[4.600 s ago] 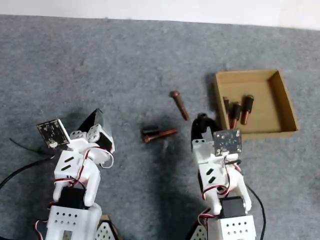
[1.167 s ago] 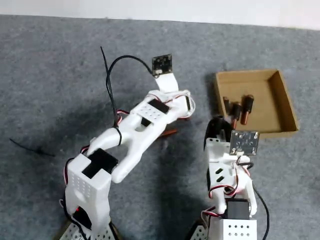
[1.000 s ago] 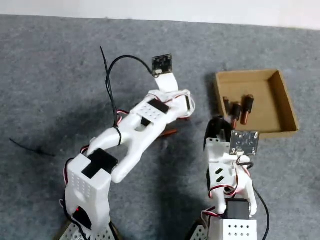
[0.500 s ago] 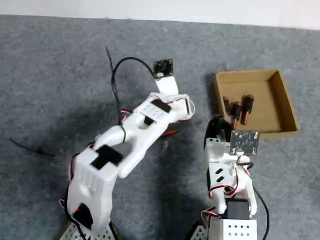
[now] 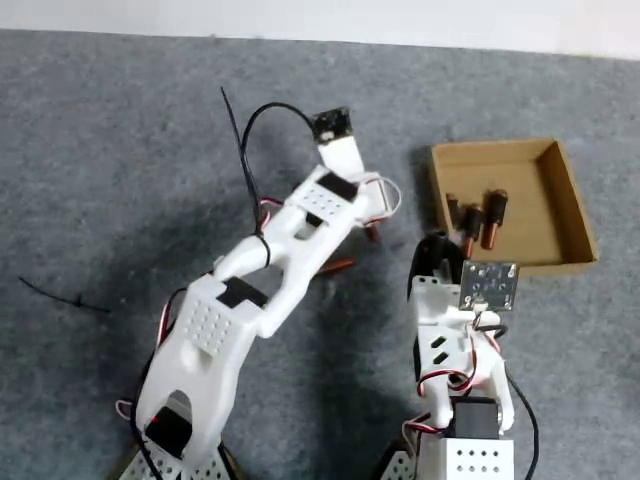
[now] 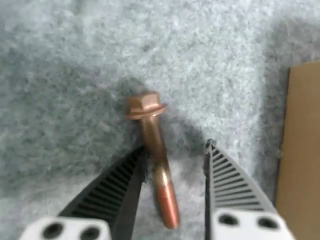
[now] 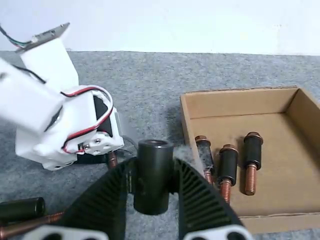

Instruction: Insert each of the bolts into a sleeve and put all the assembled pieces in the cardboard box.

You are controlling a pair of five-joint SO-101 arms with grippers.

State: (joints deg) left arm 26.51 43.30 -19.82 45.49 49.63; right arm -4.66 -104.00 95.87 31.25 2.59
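Copper bolt (image 6: 158,160) lies between the left gripper's (image 6: 176,148) spread fingers (image 6: 122,185).

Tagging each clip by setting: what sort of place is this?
Likely a robotics lab bench: a grey felt mat, two white plastic arms, and a brown cardboard box holding copper bolts in black sleeves.

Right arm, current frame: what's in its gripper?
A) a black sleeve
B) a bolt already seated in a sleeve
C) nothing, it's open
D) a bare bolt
A: in the right wrist view the right gripper is shut on a black sleeve held upright, and the sleeve's top end looks hollow, with no bolt head in it.
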